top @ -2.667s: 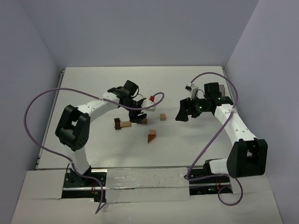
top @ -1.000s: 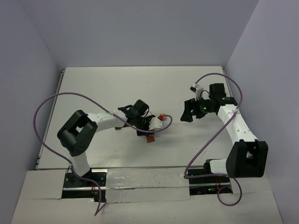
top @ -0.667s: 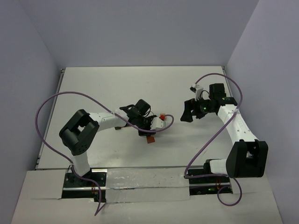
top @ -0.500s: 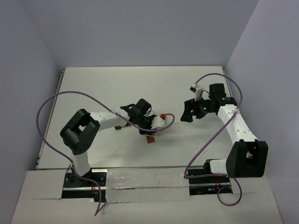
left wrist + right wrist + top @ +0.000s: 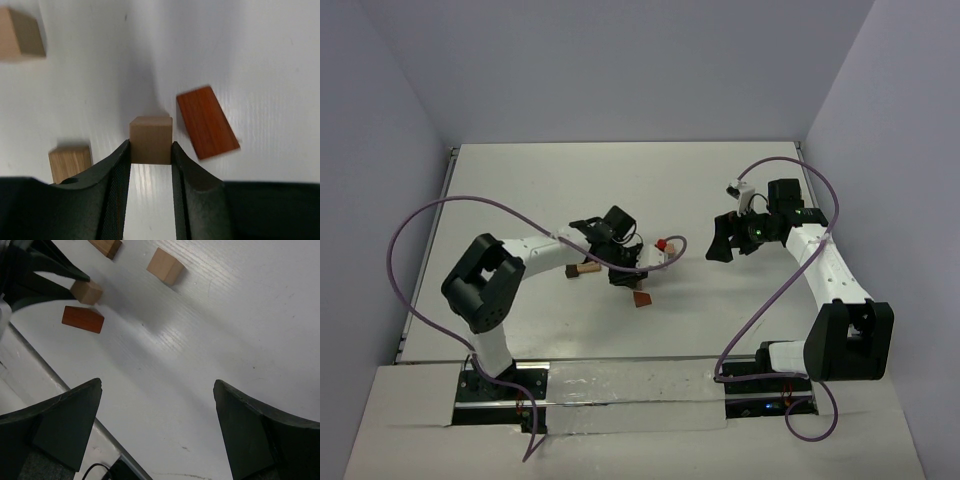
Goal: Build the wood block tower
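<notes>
Tan wooden cube (image 5: 150, 140) in left jaws, reddish-brown block (image 5: 207, 129) beside

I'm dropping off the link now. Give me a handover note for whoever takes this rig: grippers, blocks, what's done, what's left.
Left gripper: shut on a tan cube; whether it is off the table is unclear.
Right gripper: open, empty, above the table.
Blocks: the reddish-brown wedge lies flat right beside the held cube. A second tan block and a third tan block lie apart.
Done: one cube gripped; no stack shows in the wrist views.
Left: stack the blocks, the wedge probably last.
</notes>
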### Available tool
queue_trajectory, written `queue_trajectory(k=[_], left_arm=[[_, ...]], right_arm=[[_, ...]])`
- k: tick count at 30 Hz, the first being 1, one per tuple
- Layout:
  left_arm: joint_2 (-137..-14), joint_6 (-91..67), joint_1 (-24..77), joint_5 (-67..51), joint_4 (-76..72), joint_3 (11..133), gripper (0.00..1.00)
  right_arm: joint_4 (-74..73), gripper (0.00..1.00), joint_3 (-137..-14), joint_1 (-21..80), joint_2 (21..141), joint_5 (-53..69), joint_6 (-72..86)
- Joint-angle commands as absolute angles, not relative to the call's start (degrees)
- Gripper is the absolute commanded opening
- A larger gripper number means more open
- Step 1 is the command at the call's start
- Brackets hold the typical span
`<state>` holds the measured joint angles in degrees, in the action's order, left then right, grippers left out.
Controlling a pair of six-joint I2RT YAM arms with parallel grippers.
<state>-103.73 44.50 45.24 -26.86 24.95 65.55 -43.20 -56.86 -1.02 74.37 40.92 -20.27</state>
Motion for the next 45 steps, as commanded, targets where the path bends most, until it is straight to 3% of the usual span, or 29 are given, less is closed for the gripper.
queue_trajectory(k=[1, 8, 26, 45], left_arm=[[-97.4, 49.0, 37.7, -33.8, 35.3, 68.6, 0.08], [-92.6, 51.0, 33.1, -31.1, 34.6, 65.3, 0.07], [-103.2, 47.8, 31.7, -29.4, 30.0, 72.3, 0.12], [-105.4, 50.8, 31.7, -30.6, 30.4, 74.8, 0.27]], right_arm=[[-43.2, 1.0, -56.4, -1.3, 72.6, 42.2, -20.9], [-42.5, 1.0, -56.0, -1.2, 72.9, 40.4, -21.1], [-39.2, 1.0, -55.2, -1.3, 74.0, 39.5, -18.9], [-38.2, 1.0, -55.5, -1.3, 74.8, 41.3, -18.1]])
